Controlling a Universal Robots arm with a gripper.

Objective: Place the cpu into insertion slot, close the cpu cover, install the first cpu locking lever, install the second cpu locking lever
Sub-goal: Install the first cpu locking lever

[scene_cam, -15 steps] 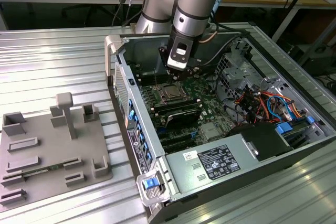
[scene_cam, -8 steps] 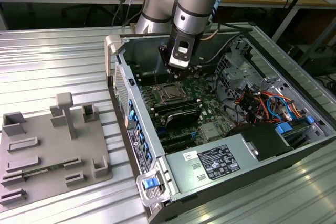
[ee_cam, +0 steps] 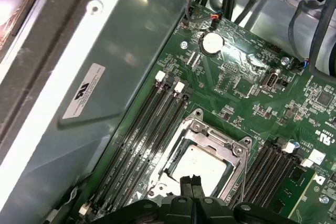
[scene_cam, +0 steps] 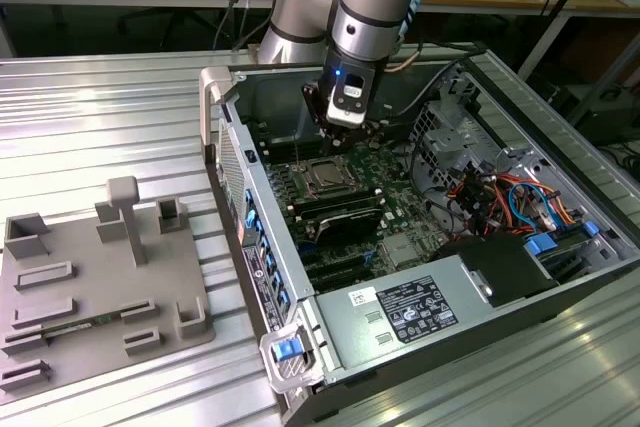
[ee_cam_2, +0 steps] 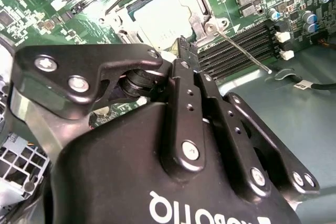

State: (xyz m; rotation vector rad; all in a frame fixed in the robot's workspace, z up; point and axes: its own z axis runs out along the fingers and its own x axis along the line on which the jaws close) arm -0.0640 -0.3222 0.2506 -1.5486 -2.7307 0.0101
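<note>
The cpu (ee_cam: 202,165) lies flat in the insertion slot (scene_cam: 325,179) on the green board, its silvery top showing in both wrist views (ee_cam_2: 160,17). The cpu cover (ee_cam: 210,135) lies down around it as a silver frame (ee_cam_2: 198,9). My gripper (ee_cam: 192,184) hangs just above one edge of the socket with its black fingertips pressed together and nothing between them (ee_cam_2: 184,46). A thin metal locking lever (ee_cam_2: 242,49) sticks out from the socket corner over the black memory slots. In the exterior view the gripper (scene_cam: 338,139) is inside the open computer case, right over the socket.
Long black memory slots (ee_cam: 149,129) flank the socket on both sides. The case wall (ee_cam: 79,93) runs close beside them. Cables (scene_cam: 510,197) and a power supply (scene_cam: 410,312) fill the case on the exterior view's right. A grey fixture plate (scene_cam: 90,277) lies outside, on the exterior view's left.
</note>
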